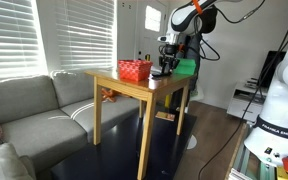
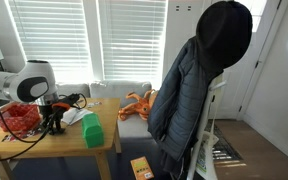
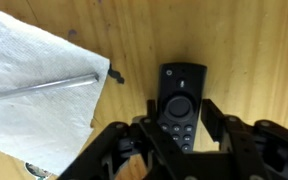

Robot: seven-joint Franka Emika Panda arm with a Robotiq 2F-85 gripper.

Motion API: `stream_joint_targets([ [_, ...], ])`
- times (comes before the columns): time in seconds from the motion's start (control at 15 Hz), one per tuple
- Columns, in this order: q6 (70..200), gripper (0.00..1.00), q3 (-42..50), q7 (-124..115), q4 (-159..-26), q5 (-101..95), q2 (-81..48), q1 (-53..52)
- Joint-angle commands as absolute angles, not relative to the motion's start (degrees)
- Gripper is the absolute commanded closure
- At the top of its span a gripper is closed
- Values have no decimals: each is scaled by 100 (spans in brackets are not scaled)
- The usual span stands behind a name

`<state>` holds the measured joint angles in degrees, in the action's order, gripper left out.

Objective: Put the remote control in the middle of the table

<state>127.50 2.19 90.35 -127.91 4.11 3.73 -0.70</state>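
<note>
In the wrist view the black remote control [image 3: 182,92] lies flat on the honey-coloured wooden table [image 3: 244,50], buttons up. My gripper [image 3: 181,122] straddles its near half, with both fingers beside its long sides, half open and still opening at table level. In both exterior views the gripper [image 1: 164,68] [image 2: 54,122] is down at the table top [image 1: 134,90] [image 2: 44,148], between the red basket and the green box. The remote itself is hidden by the gripper in those views, except for one end in the first.
The red mesh basket [image 1: 135,70] [image 2: 22,118] and the green box [image 1: 187,68] [image 2: 92,131] stand on the table. A white paper towel [image 3: 29,110] with a metal rod [image 3: 44,85] lies beside the remote. A grey sofa [image 1: 34,110] is near the table.
</note>
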Motion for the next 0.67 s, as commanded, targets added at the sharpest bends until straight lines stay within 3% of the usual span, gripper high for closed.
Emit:
stream_joint_targets([
  [0.0,12631,19,185,8901,-12687,38,416,-40],
  [0.2,12451,1,195,8791,-12550,259,506,-53],
  [0.6,11075,0,126,6925,-11880,402,860,-67],
])
